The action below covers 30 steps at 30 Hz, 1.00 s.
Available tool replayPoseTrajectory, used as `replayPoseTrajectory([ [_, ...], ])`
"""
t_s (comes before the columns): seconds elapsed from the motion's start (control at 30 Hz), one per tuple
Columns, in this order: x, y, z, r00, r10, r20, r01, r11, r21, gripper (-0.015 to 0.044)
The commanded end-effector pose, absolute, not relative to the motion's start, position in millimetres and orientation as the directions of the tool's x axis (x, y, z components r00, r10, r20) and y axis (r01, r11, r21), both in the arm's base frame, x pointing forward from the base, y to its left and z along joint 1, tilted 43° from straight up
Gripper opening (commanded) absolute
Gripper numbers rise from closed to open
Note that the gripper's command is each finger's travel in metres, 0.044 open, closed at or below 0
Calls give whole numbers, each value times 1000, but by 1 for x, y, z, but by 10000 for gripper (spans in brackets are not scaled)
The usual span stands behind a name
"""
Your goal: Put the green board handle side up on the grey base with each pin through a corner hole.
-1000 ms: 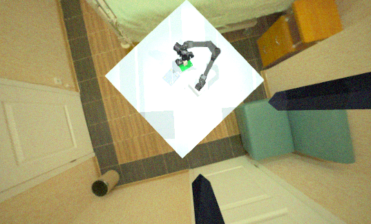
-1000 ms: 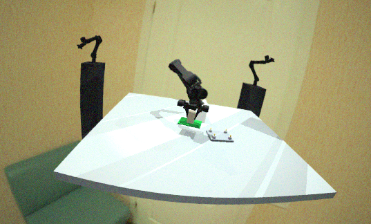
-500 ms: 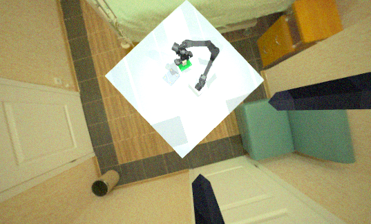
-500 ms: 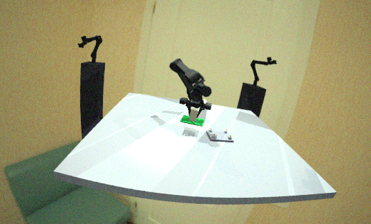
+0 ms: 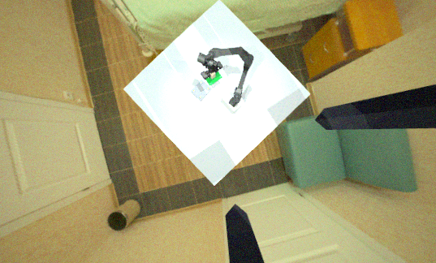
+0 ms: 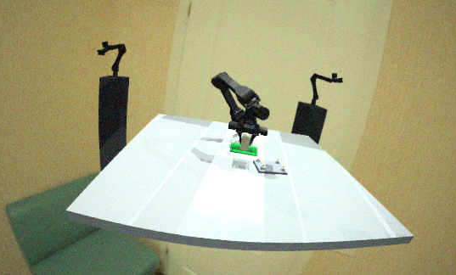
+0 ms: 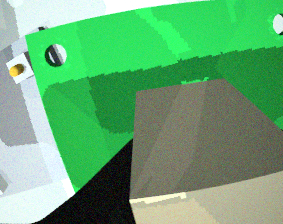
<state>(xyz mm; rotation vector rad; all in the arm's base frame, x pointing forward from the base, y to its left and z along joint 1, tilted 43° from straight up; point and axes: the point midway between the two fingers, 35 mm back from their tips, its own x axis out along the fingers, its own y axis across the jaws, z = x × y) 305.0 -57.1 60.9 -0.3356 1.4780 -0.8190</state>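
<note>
Table (image 5: 179, 122) (image 6: 221, 212) edges are well apart from the work on the near side of the exterior view, where a broad stretch of top lies between the grey base (image 5: 200, 90) (image 6: 273, 170) (image 7: 9, 115) and the front edge. The arm (image 5: 248, 61) (image 6: 233, 86) bends over the table, bringing the pincer (image 5: 212, 75) (image 6: 246, 142) (image 7: 193, 139) down close to the base. Room between the green board (image 5: 213, 79) (image 6: 235, 148) (image 7: 112, 60) and the base is tight: seen from the exterior they lie side by side, the base on the right and slightly nearer the front edge.

The pincer stands partway open, closed firmly on the board's pale, square handle (image 5: 213, 75) (image 6: 245, 143) (image 7: 192, 130). The board hangs above the table, handle up, off the posts. In the wrist view, two gold pins (image 7: 16, 70) show beyond its left edge, one just beside the corner hole (image 7: 47, 56), neither through a hole. Any contact between board and base I cannot tell.
</note>
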Motion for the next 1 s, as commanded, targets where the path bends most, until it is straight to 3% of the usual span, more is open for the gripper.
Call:
replayPoseTrajectory([
  [0.0,312,-47,56,-98,-657,-747,267,706,-656,0],
  [0.97,327,7,6,-97,-651,-753,153,738,-657,0],
])
